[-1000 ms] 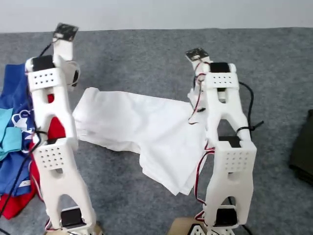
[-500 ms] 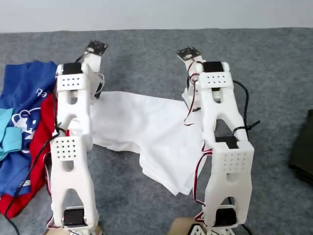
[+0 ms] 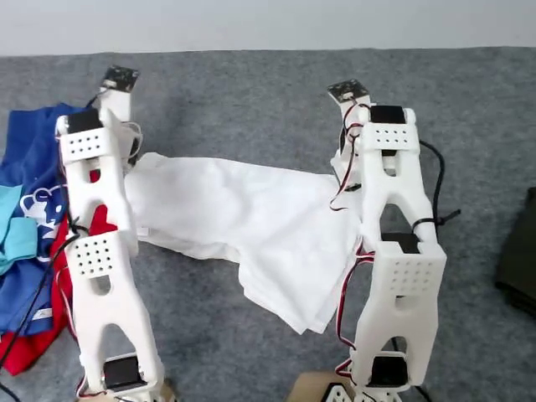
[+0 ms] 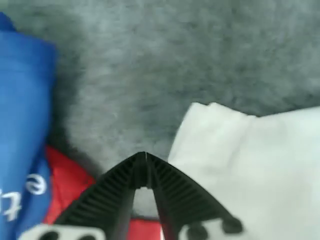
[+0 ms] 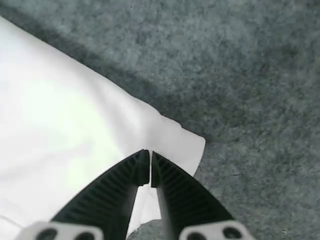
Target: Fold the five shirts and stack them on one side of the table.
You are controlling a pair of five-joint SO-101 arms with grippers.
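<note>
Shirt [image 3: 243,222], white, lay spread on worktop [image 3: 251,100], long axis running arm to arm; left pincer [image 4: 145,159], pressed together, sat just off one end corner, right pincer [image 5: 146,152], likewise pressed together, over the opposite corner.

Left arm [image 3: 92,251] and right arm [image 3: 394,260]: white boxy shells, each with two panels perforated in a grid of round holes. Black servo blocks sit at the joints. Red, white and black cables [image 3: 343,289] run along the right arm; a thin black cable [image 3: 43,280] trails beside the left. Each wrist carries a small dark circuit board [image 3: 120,79]. Left gripper [image 4: 146,157] and right gripper [image 5: 150,154]: black fingers with ribbed inner faces, on white mounts with dark screw holes.
</note>
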